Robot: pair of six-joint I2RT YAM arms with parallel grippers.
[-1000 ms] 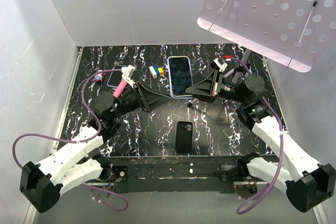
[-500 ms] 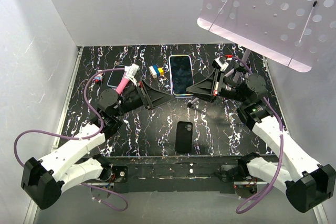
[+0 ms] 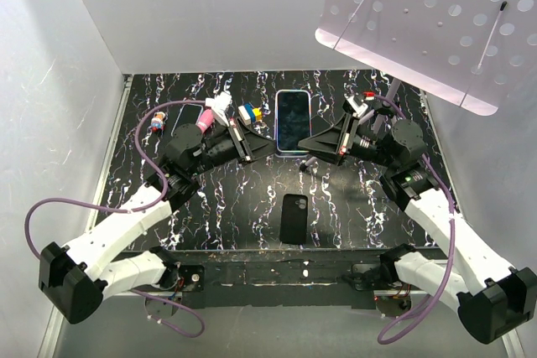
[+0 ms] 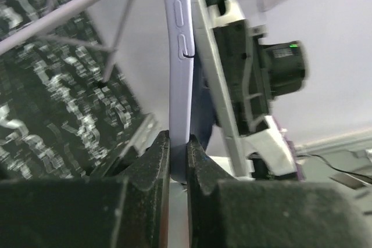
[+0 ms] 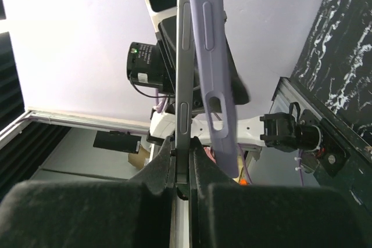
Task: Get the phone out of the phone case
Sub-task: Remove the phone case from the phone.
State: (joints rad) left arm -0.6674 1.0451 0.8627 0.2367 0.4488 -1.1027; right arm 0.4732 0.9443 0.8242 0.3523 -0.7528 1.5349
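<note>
Lying flat near the front edge, a black phone case has marbled table [image 3: 218, 207] showing on every side. Beyond it, the left gripper [image 4: 178, 143] pinches the lavender phone case [image 4: 178, 56] rim. The right gripper [image 5: 182, 143] clamps the phone [image 5: 183, 56] by its grey edge, and the case bows away from that edge. Coloured blocks [image 3: 248, 112] sit just left.

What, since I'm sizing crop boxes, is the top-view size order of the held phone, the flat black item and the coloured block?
1. held phone, though it is up nearer the camera
2. flat black item
3. coloured block
</note>
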